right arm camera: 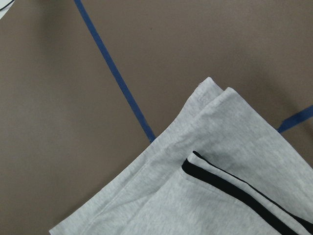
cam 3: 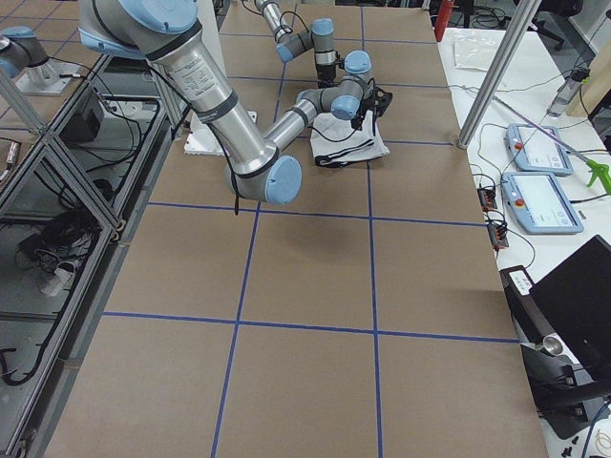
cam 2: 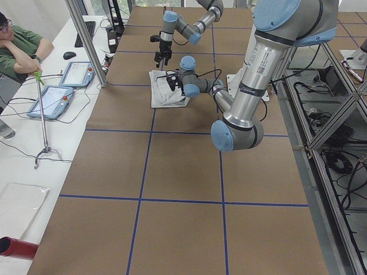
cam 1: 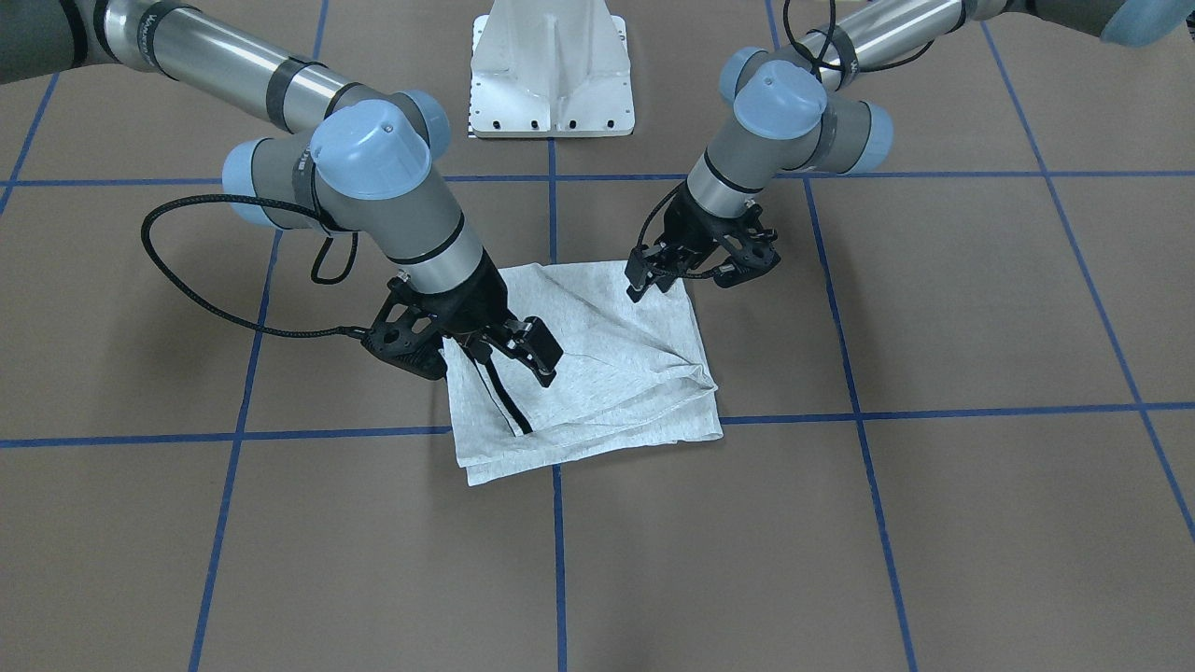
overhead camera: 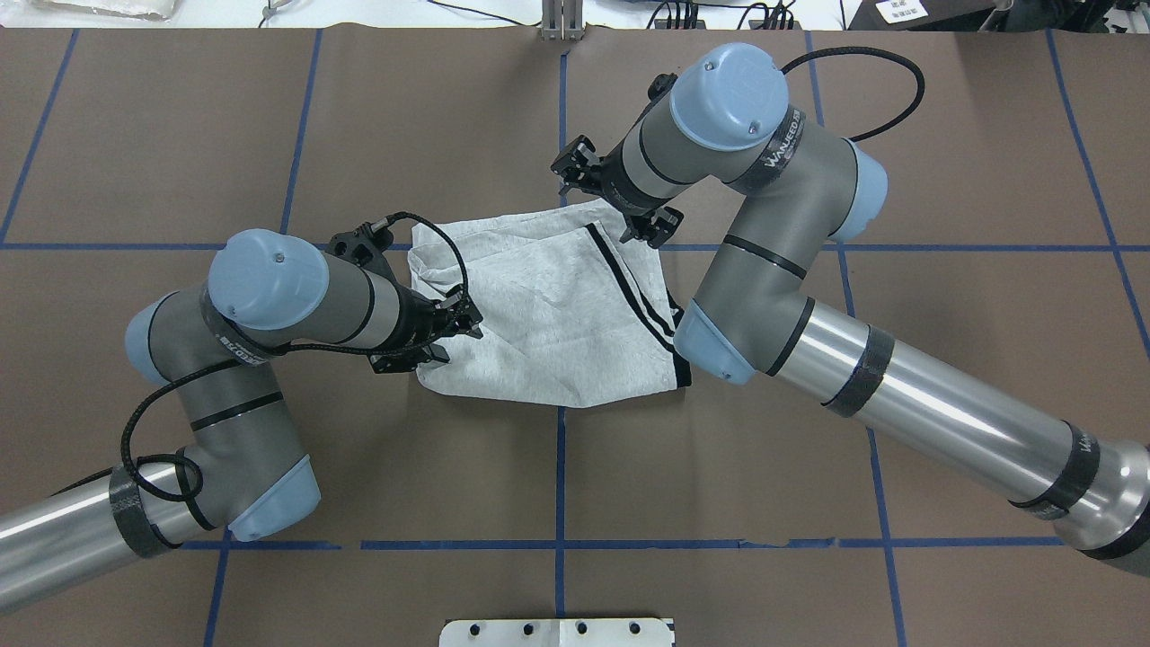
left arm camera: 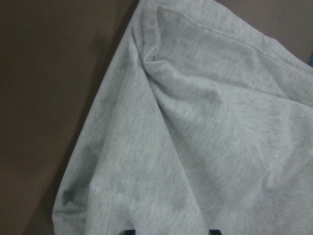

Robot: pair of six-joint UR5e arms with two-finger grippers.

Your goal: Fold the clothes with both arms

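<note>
At table centre, over a crossing of blue tape lines (cam 1: pixel 556 446), the shirt (cam 1: pixel 607 373) lay as a compact, roughly square bundle, plain side up, print hidden. Several layers showed stepped at its edges, so I judged most folds done. A striped cuff (cam 1: pixel 504 401) lay exposed on top at one side, and a raised crease ran to one corner; the stack was not quite flat. The left gripper (cam 1: pixel 695 266) hovered over the opposite edge, fingers spread, holding nothing; its wrist view showed only cloth between the tips. The right gripper (cam 1: pixel 485 350) hovered well above the cuff side, fingers wide apart, gripping nothing I could see. Remaining, by my reckoning: perhaps one last fold or a smoothing, then pulling both arms clear.
</note>
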